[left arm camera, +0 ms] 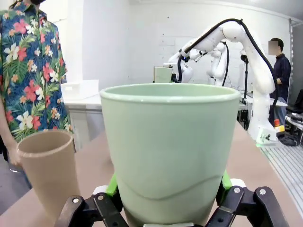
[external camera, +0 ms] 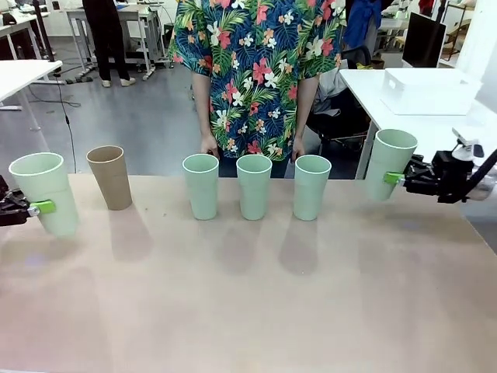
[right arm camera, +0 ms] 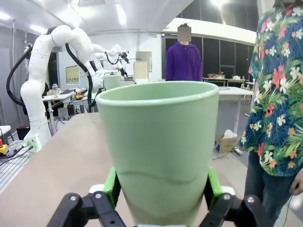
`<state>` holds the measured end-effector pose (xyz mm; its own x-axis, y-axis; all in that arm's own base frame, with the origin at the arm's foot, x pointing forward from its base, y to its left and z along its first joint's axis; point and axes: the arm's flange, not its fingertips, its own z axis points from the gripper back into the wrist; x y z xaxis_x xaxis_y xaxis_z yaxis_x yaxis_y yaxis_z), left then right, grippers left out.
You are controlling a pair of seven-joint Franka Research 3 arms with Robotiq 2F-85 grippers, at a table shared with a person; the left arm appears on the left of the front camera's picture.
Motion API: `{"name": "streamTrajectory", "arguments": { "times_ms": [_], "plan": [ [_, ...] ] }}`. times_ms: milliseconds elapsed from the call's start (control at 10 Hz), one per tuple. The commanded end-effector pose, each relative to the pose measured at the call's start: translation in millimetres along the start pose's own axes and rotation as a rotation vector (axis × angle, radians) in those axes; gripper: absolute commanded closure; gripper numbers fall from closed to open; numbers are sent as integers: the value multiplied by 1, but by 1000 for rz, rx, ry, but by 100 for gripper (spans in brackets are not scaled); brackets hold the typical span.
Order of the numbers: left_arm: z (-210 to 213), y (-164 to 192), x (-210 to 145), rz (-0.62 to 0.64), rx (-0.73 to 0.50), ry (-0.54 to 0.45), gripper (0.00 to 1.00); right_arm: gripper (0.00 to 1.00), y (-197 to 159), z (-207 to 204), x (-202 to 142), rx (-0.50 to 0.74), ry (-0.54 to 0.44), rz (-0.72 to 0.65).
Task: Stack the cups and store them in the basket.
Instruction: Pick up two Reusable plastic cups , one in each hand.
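My left gripper [external camera: 35, 207] is shut on a mint green cup [external camera: 44, 192] at the table's far left, held slightly tilted; the same cup [left arm camera: 170, 151] sits between the green pads [left arm camera: 112, 185] in the left wrist view. My right gripper [external camera: 394, 178] is shut on another mint green cup [external camera: 390, 163] above the right part of the table, also seen in the right wrist view [right arm camera: 158, 149]. A tan-brown cup [external camera: 109, 176] and three mint green cups [external camera: 201, 186] [external camera: 254, 186] [external camera: 312, 186] stand upright in a row. The white basket [external camera: 429, 91] rests on the far right table.
A person in a floral shirt [external camera: 256, 70] stands at the far edge, hands [external camera: 209, 145] near the middle cups. The tan-brown cup [left arm camera: 47, 170] stands close beside my left-held cup. The near half of the tabletop [external camera: 248, 311] is bare.
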<state>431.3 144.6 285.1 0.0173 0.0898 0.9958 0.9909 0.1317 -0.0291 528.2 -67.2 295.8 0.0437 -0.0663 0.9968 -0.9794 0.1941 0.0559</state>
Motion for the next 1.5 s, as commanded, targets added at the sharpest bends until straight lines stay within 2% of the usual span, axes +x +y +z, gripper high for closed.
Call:
{"name": "streamTrajectory", "arguments": {
  "times_ms": [0, 400, 600, 800, 1100, 1400],
  "plan": [
    [-30, -18, 24, 16, 24, -48, 13, 14, 44, 2, 14, -26, 13, 20],
    [-84, -57, 54, 10, -2, -86, 13, 14, 118, 1, 31, 7, 78, -39],
    [-118, -63, 48, 3, -47, -69, 13, 14, 150, -9, 27, 65, 115, -55],
    [-152, -71, 35, -9, -117, -22, 13, 14, 175, -15, 28, 87, 97, -48],
    [-182, -86, 23, 0, -220, -24, 13, 14, 183, -19, 27, 87, 58, -39],
    [-186, -87, 17, -2, -229, -25, 13, 14, 186, -14, 31, 84, 44, -36]
  ]
}}
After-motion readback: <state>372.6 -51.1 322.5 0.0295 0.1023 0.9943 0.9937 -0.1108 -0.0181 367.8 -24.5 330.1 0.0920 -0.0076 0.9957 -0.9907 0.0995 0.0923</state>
